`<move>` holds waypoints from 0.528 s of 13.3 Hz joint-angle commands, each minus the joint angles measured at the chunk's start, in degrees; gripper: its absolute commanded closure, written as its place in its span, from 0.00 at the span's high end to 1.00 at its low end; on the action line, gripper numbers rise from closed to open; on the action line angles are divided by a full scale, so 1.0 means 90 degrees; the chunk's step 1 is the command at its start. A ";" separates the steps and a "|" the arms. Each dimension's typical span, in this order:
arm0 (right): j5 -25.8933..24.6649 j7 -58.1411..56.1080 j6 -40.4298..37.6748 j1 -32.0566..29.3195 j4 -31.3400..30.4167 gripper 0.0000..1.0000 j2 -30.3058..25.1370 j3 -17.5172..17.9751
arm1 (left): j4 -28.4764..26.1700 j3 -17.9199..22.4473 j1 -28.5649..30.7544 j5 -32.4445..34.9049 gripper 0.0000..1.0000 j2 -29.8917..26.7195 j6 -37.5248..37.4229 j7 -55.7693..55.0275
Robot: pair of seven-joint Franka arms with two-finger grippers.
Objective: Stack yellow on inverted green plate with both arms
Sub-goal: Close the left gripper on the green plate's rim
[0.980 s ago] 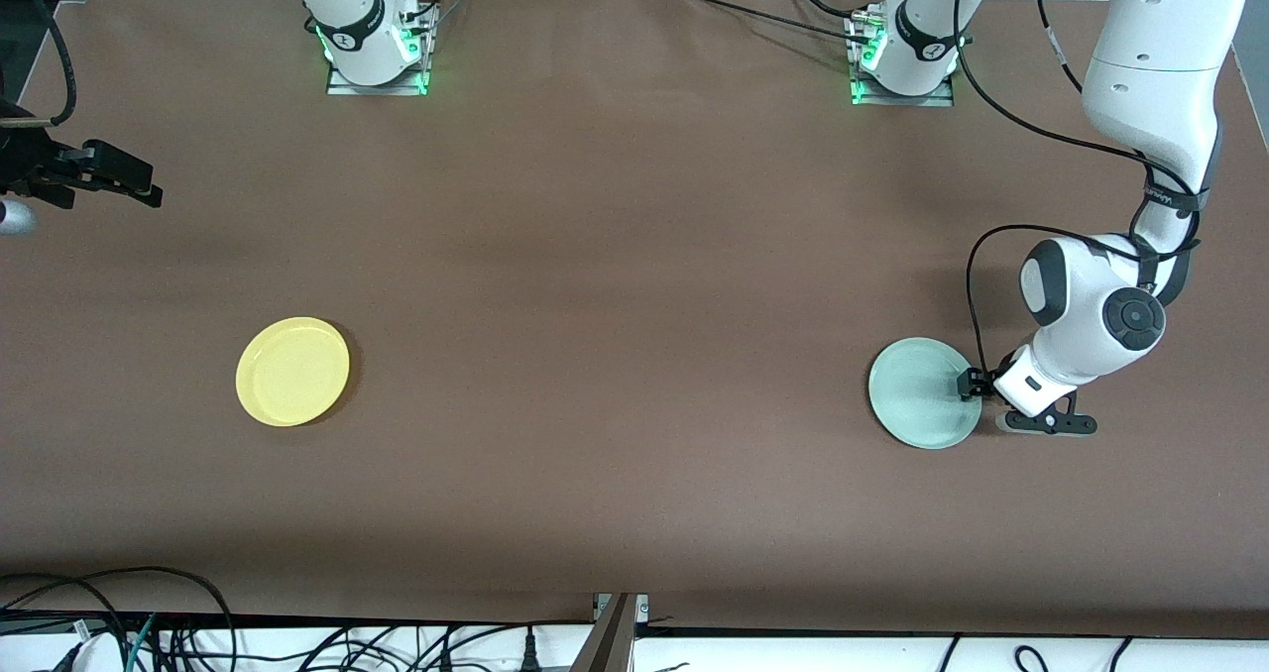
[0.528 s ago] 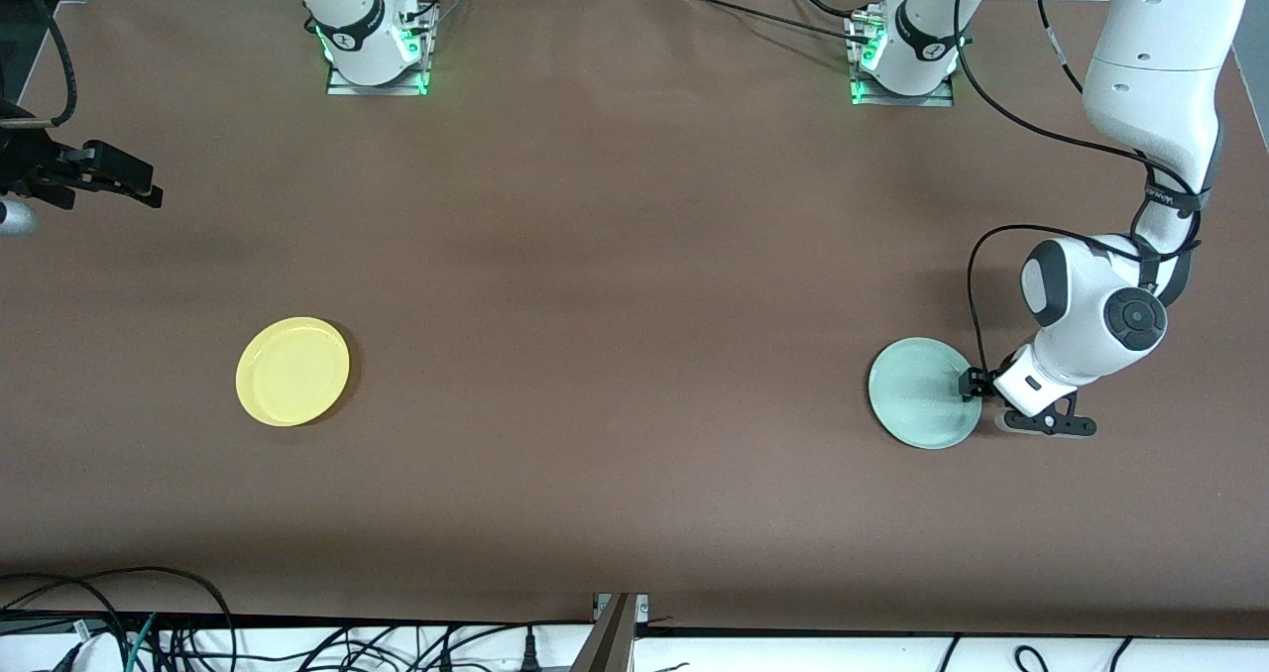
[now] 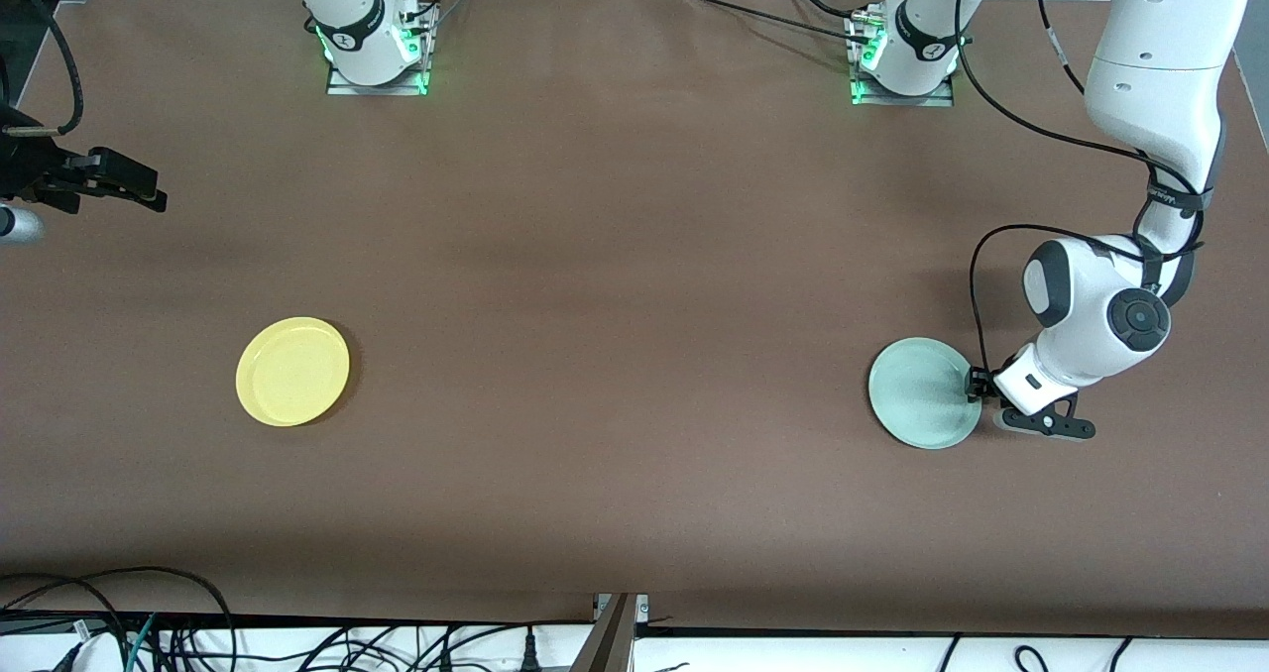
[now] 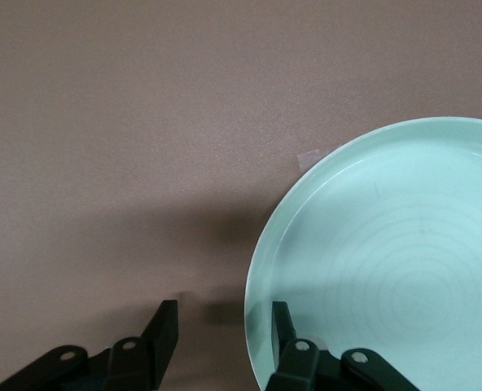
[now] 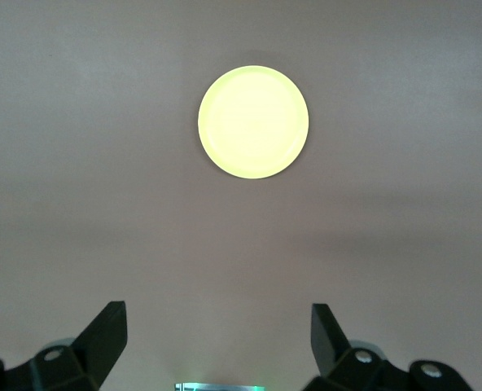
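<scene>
A: Where are the 2 plates found?

B: The yellow plate (image 3: 292,371) is seen lying flat, rim up, on the brown tabletop (image 3: 615,285), toward the right arm's end and nearer to the front camera's edge than to the edge where the bases stand. The green plate (image 3: 924,393) is seen toward the left arm's end, about as near to the front camera's edge as the yellow one. Its hollow side is turned up, as shown in the left wrist view (image 4: 396,261). The 2 plates are kept well apart.

A: How is the left hand placed?

B: The left hand (image 3: 980,387) is held low at the tabletop, at the green plate's rim on the side toward the left arm's end. In the left wrist view (image 4: 225,330) its fingers are parted to a medium gap; 1 finger (image 4: 283,326) is seen over the plate's edge and the other (image 4: 161,334) over bare tabletop beside it. Nothing is gripped.

A: And the right hand?

B: The right hand (image 3: 109,181) is held up over the tabletop edge at the right arm's end. In the right wrist view (image 5: 218,330) its fingers are spread wide and nothing is held, with the yellow plate (image 5: 253,122) seen well apart from them.
</scene>
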 commanded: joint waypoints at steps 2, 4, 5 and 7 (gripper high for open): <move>0.0024 -0.0073 0.0021 -0.0090 0.0037 1.00 -0.0001 0.0047 | 0.0087 -0.0077 0.0069 0.0091 0.45 -0.0101 -0.0367 0.0117; 0.0034 -0.0073 0.0031 -0.0090 0.0037 1.00 -0.0001 0.0047 | 0.0077 -0.0077 0.0069 0.0091 0.40 -0.0111 -0.0407 0.0117; 0.0034 -0.0073 0.0031 -0.0090 0.0027 1.00 -0.0001 0.0047 | 0.0087 -0.0077 0.0069 0.0091 0.39 -0.0120 -0.0426 0.0117; 0.0034 -0.0024 0.0031 -0.0080 0.0037 1.00 -0.0001 0.0057 | 0.0087 -0.0087 0.0069 0.0091 0.32 -0.0140 -0.0552 0.0117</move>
